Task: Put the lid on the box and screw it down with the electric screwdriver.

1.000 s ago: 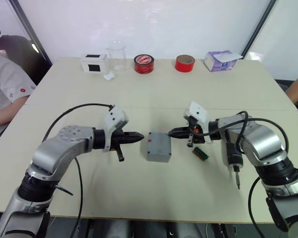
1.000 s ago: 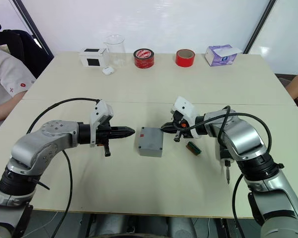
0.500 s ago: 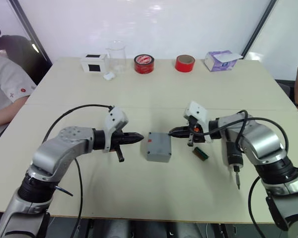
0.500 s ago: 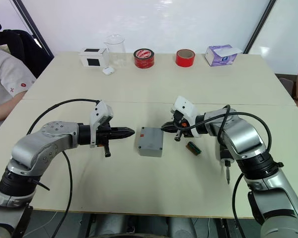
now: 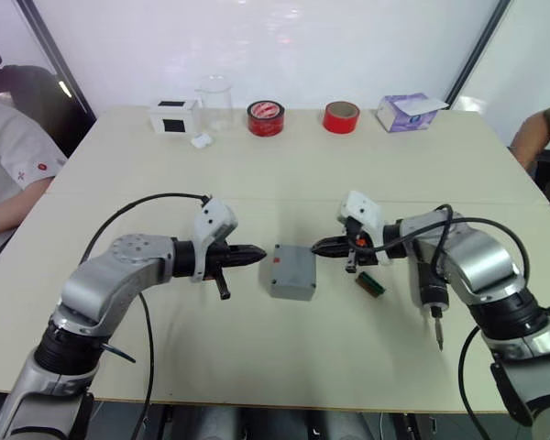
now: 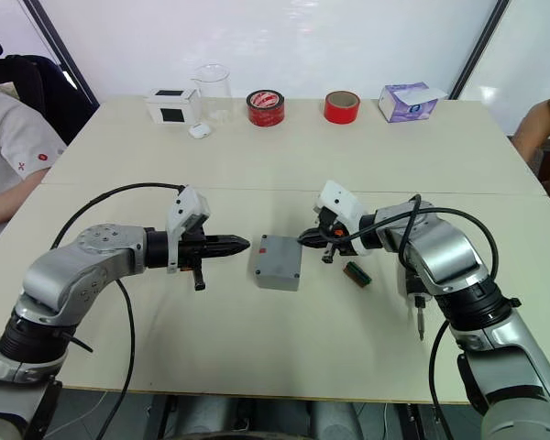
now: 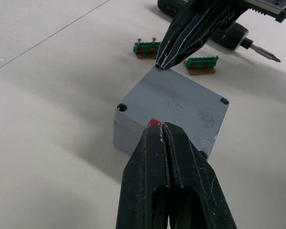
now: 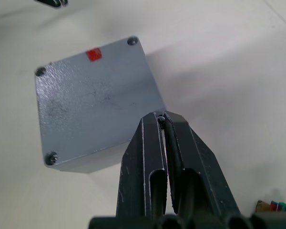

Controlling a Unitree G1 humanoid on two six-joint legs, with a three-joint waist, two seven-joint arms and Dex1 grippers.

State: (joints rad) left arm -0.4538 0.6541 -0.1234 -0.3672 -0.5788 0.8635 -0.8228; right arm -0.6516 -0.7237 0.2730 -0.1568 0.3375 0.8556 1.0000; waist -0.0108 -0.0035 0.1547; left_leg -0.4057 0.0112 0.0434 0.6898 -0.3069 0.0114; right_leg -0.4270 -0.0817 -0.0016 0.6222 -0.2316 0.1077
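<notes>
Lid [image 8: 93, 98] already sits on the box [image 5: 291, 272] mid-counter, between my left claw [image 5: 259, 252] and right claw [image 5: 318, 245], the left closed empty, the right closed on a screw; screwing remains, electric screwdriver [image 5: 430, 290] lying unused.

The lid [image 8: 93, 98] looks like matt grey painted metal with faint scuffs, the table [image 5: 284, 174] smooth matt beige, and the gripper fingers [image 7: 181, 186] glossy black plastic.

Closed fingers [image 8: 155, 125] apparently at lid [image 8: 95, 100] corner
</notes>
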